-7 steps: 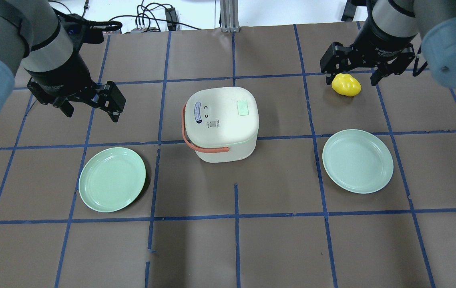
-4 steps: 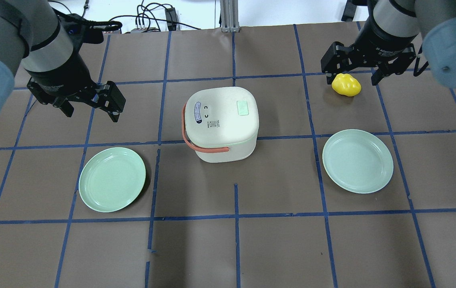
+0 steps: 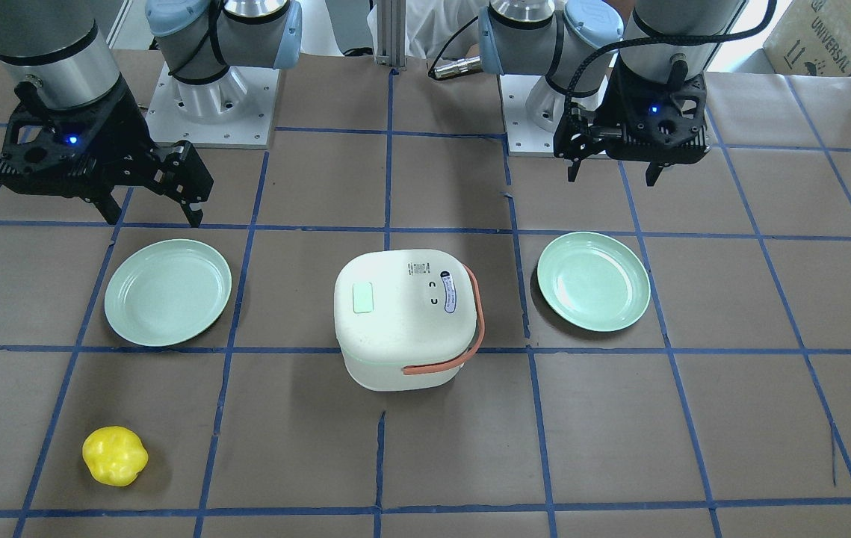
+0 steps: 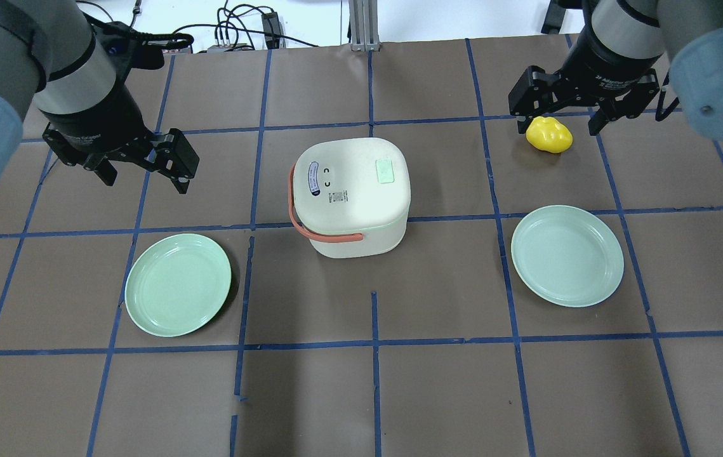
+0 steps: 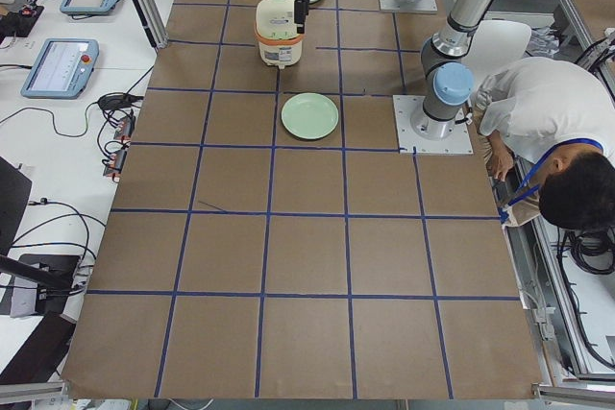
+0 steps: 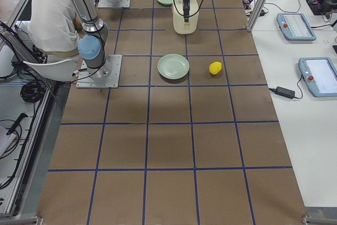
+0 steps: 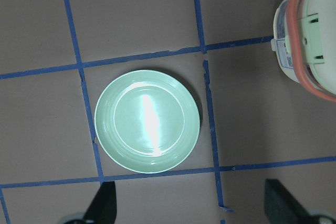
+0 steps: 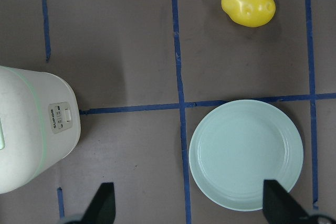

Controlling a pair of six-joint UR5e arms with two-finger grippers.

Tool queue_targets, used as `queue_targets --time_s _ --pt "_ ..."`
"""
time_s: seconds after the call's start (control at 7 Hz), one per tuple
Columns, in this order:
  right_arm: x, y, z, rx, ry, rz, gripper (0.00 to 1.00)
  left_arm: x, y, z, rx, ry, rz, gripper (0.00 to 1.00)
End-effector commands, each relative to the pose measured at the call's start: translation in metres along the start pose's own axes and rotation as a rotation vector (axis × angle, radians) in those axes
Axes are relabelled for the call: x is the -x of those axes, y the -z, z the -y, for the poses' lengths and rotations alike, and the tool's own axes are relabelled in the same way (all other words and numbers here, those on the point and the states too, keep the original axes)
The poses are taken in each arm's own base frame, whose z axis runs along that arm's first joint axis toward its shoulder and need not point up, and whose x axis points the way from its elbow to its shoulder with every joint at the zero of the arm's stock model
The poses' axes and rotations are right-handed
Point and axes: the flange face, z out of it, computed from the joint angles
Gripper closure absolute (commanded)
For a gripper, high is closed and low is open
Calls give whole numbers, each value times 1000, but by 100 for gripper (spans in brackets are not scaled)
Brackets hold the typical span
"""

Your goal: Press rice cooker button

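The white rice cooker [image 4: 351,197] with an orange handle stands mid-table, also in the front view [image 3: 403,317]. A pale green button [image 4: 385,171] sits on its lid [image 3: 362,297]. The right wrist view shows a small control panel [image 8: 59,118] on its side wall. My left gripper [image 4: 142,168] is open and empty, hovering left of the cooker [image 3: 610,178]. My right gripper [image 4: 557,124] is open and empty, high above the table to the cooker's right [image 3: 152,218]. Neither touches the cooker.
A green plate [image 4: 178,284] lies below my left gripper, another green plate [image 4: 567,255] on the right side. A yellow toy pepper [image 3: 114,456] lies on the far right side of the table [image 8: 248,2]. An operator [image 5: 548,141] sits behind the robot bases.
Nothing: my right gripper, the left arm, cooker, plates and pepper have not moved.
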Motion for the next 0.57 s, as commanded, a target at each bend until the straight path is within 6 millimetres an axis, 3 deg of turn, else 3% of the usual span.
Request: queue_targets --time_s 0.0,0.43 --pt "0 1 -1 -3 -2 1 0 0 0 0 0 0 0 0" --pt "0 0 0 0 -6 1 0 0 0 0 0 0 0 0"
